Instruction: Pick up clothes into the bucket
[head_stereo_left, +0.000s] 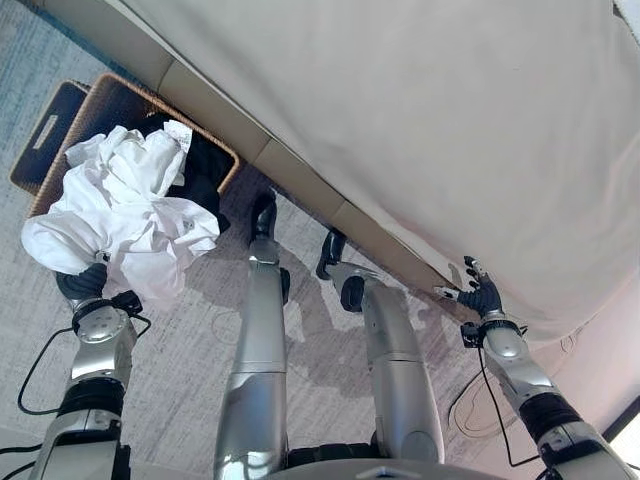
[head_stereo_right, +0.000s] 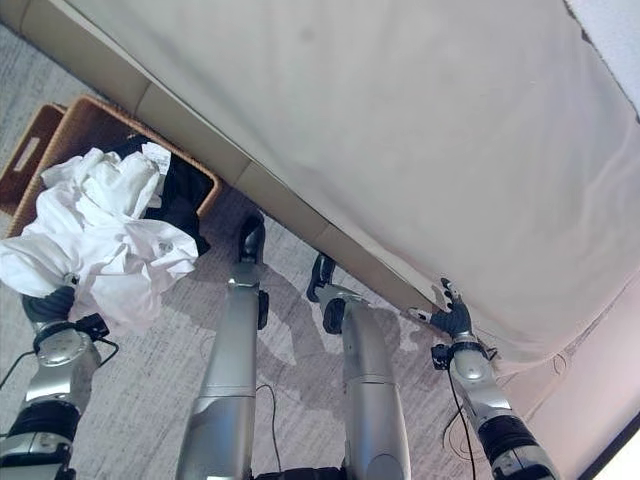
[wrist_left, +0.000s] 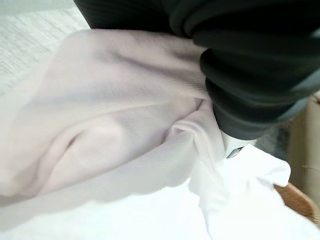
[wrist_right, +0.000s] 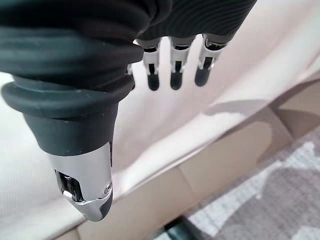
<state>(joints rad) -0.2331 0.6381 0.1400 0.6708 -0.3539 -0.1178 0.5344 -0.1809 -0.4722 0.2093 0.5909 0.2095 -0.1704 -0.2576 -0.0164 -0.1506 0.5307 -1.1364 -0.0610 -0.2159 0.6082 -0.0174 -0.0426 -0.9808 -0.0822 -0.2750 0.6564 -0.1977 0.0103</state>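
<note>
A bunched white garment hangs over my left hand and drapes across the near side of a brown wicker basket. A dark garment lies inside the basket. The left wrist view has the white cloth pressed against the hand's dark cover, with the basket's rim just past it. My right hand is far off to the right at the bed's lower edge, fingers straight and open over the cream sheet, holding nothing.
A large bed under a cream sheet takes up the upper right, its beige base running diagonally beside the basket. A flat dark brown tray with a slot handle lies left of the basket. Grey carpet covers the floor.
</note>
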